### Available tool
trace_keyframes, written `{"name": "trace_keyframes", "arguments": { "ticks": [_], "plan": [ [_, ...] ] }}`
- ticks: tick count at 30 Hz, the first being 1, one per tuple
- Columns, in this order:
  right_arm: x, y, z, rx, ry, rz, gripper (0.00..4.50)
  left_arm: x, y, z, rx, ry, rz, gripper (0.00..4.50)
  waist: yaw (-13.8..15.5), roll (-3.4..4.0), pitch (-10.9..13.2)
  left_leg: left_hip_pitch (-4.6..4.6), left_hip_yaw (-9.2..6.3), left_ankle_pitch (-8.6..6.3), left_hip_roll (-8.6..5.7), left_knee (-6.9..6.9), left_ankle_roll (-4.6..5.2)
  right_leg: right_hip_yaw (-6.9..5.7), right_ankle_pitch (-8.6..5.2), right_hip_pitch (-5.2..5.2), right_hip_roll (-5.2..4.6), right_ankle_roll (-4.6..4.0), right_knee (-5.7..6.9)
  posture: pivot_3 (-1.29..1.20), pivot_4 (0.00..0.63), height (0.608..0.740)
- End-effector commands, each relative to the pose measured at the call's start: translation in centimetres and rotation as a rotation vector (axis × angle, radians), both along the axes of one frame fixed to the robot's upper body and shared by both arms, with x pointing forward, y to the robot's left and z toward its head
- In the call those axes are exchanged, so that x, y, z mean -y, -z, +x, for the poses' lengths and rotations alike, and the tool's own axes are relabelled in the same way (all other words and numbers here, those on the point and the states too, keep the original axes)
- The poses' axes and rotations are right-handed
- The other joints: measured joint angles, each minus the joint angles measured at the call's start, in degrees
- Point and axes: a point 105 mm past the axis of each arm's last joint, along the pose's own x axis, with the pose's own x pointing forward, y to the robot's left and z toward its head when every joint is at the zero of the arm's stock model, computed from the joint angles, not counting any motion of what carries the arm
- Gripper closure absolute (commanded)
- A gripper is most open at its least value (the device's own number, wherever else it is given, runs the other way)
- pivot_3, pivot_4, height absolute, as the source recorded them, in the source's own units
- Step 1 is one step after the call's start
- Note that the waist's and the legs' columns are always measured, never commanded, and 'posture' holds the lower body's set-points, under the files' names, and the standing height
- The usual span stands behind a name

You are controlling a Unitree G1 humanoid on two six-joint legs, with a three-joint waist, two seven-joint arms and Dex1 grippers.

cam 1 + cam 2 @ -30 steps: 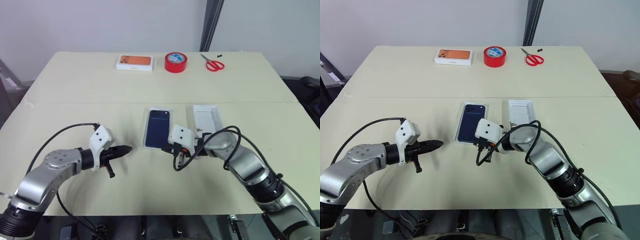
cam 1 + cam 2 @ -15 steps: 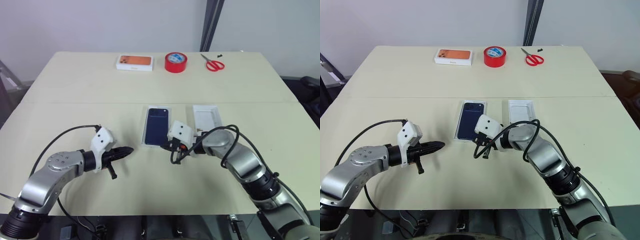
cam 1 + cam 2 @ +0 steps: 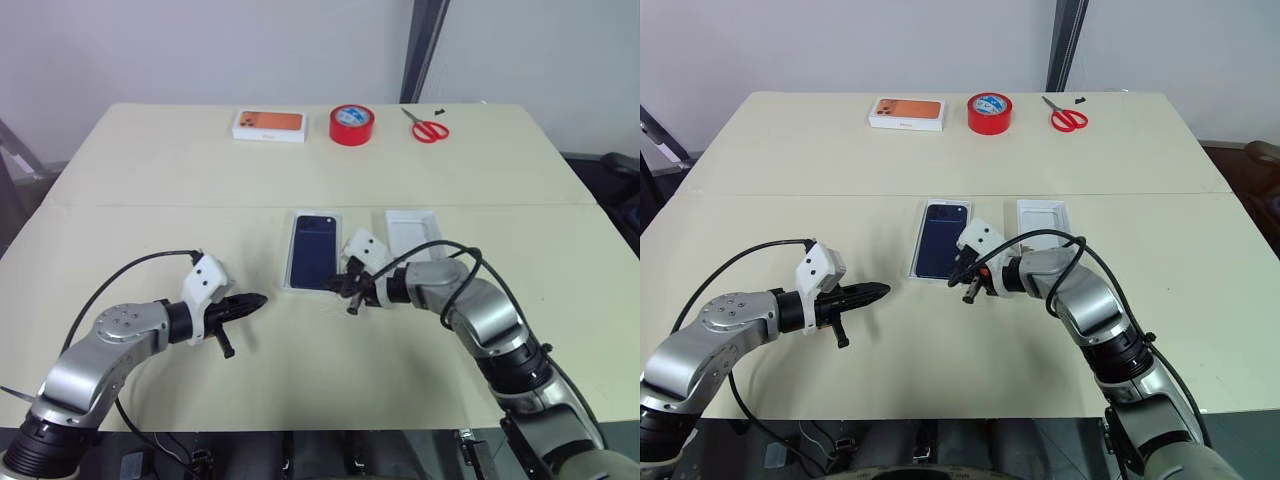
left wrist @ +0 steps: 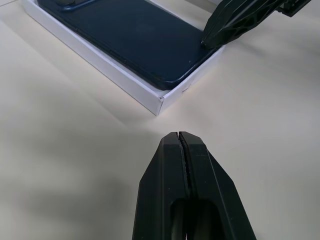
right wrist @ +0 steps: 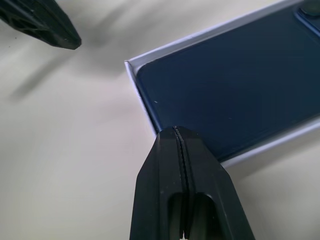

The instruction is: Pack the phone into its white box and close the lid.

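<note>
On the near left of the pale cream table [image 3: 150, 180], the left gripper [image 3: 258, 298] hovers just above the surface with its two black fingers pressed together on nothing, their tip aimed right toward the box. In the left wrist view its closed tip [image 4: 179, 136] sits a little short of the box's near corner.

Just right of it, at the middle of the table, the right gripper [image 3: 967, 283] has its black fingers together as well, empty, and its tip rests at the near right corner of the phone.

The slim dark navy-blue phone [image 3: 314, 252] lies flat, back up, inside the shallow white box [image 4: 122, 80], whose white rim frames it on all sides; its camera cluster is at the far end.

Beside the box to the right, close but apart from it, lies the shallow white rectangular lid [image 3: 414, 232], its plain white inside showing.

Along the far edge stand a white box with an orange top [image 3: 269, 124] on the left, a red roll of tape [image 3: 351, 124] in the middle and red-handled scissors [image 3: 428, 128] on the right.
</note>
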Motion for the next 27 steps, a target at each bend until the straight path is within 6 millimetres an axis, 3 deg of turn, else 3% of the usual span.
{"name": "trace_keyframes", "arguments": {
  "ticks": [1,8,27],
  "plan": [
    [-0.4,-1.3,-0.6,0.031,-0.047,0.039,4.50,0.2,-1.0,-0.1,0.043,0.009,-0.002,4.46,0.00,0.00,0.00,0.00,0.00,0.00,0.00,0.00,0.00,0.00,0.00,0.00,0.00,0.00,0.00,0.00,0.150,0.725],
    [-0.3,-0.8,-1.2,0.034,-0.072,-0.002,4.50,0.2,-1.0,0.0,0.045,0.009,-0.004,4.46,0.00,0.00,0.00,0.00,0.00,0.00,0.00,0.00,0.01,0.00,0.00,0.00,0.00,0.00,0.00,0.00,0.150,0.725],
    [-0.1,-0.6,0.7,-0.005,0.057,0.054,4.50,0.2,-1.1,0.3,0.052,-0.007,-0.013,4.46,-0.06,0.00,-0.02,0.02,0.00,0.00,0.00,0.01,0.01,0.00,0.00,0.00,0.00,0.00,0.04,0.00,0.150,0.725]
  ]
}}
